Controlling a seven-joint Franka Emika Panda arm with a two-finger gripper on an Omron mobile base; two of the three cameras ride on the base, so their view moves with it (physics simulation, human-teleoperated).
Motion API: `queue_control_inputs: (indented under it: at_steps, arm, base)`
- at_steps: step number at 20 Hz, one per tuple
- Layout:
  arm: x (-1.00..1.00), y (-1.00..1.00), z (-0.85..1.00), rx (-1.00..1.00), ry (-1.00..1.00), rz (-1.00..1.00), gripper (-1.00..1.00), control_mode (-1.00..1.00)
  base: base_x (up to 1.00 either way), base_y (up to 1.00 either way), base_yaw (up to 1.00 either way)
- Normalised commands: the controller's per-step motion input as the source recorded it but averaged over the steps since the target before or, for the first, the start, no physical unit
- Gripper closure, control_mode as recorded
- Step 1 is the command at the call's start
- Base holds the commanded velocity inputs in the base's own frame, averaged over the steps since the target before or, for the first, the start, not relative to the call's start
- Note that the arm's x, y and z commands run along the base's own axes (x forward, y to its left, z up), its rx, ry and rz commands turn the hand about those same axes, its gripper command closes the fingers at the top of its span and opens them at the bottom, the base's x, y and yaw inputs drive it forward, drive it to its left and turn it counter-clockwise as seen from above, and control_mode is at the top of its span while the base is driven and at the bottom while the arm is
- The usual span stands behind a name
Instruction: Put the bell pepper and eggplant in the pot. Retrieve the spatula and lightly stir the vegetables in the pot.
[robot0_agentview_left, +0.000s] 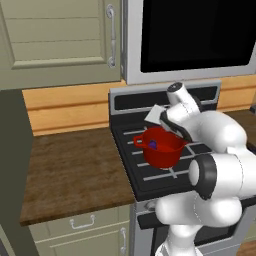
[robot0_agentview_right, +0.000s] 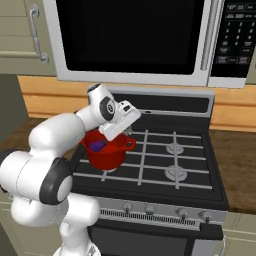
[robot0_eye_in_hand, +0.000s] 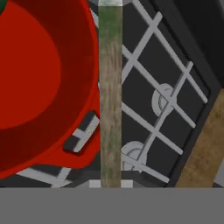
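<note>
The big silver microwave (robot0_agentview_right: 132, 40) has a flat black door and hangs over the black stove (robot0_agentview_right: 165, 160), which has thin grey grates that cross like a net and round burners. Beside the stove is the brown wooden worktop (robot0_agentview_left: 75, 170), streaky like tree bark. On the stove's front left burner sits the pot (robot0_agentview_left: 161, 148), round, deep and shiny red, with a small loop handle on each side. Inside it lies the eggplant (robot0_agentview_right: 97, 145), a little smooth purple lump. The spatula (robot0_eye_in_hand: 110, 96) has a long straight handle that looks like pale wood, and its flat whitish blade (robot0_agentview_left: 156, 114) pokes up just behind the pot's rim. The fingers (robot0_agentview_right: 120, 131) are clenched on the spatula's handle, right over the pot.
</note>
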Motion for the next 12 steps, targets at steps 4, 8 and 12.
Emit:
queue_control_inputs:
  at_steps: [4,8,12]
  arm:
    - [0.00,0.05,0.00,-0.19,0.01,0.03,1.00,-1.00]
    - [0.00,0.03,0.00,-0.25,0.05,0.05,1.00,-1.00]
    - [0.00,0.00,0.00,-0.24,0.02,0.14,1.00,-1.00]
  base:
    - [0.00,0.00,0.00]
    - [0.00,0.00,0.00]
    - [0.00,0.00,0.00]
